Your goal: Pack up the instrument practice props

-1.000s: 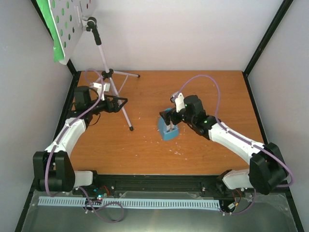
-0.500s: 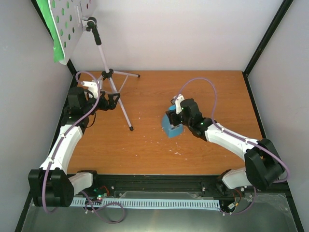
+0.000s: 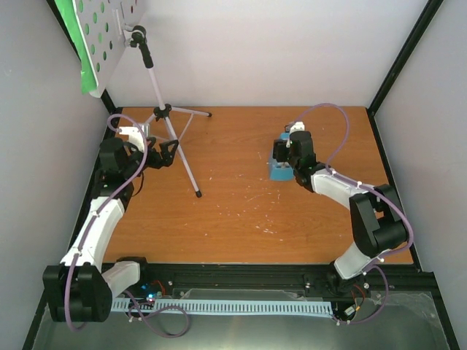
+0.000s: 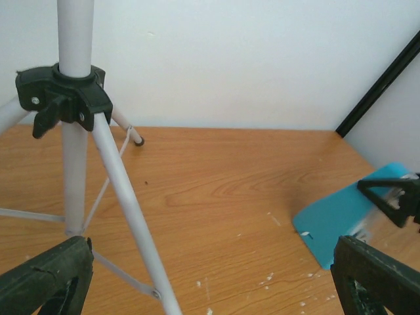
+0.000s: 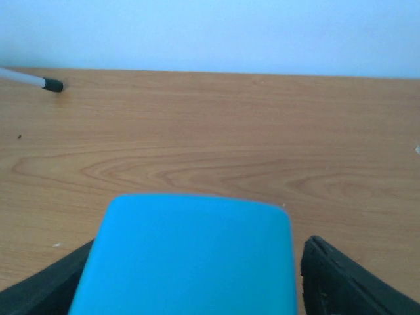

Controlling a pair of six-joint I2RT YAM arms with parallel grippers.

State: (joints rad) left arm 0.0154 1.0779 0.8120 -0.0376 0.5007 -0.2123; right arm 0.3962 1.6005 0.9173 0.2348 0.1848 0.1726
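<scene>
With right pincer (image 3: 279, 157), clamps small blue metronome (image 3: 278, 173) from both sides over the wooden table (image 3: 241, 219), right of centre toward the back. Holds left pincer (image 3: 168, 152) spread wide, empty, raised at the far left, just beside the legs of the silver music stand (image 3: 164, 111). Shows stand upright, grey perforated tray (image 3: 109, 36) high above, green page (image 3: 87, 79) peeking out at its lower edge

Robot lab test cell: wooden counter (image 3: 292, 219) boxed by plain white walls (image 3: 277, 51) w/ black frame posts (image 3: 405, 55); left arm (image 3: 102, 219) & right arm (image 3: 336, 186) bolted at near edge.
</scene>
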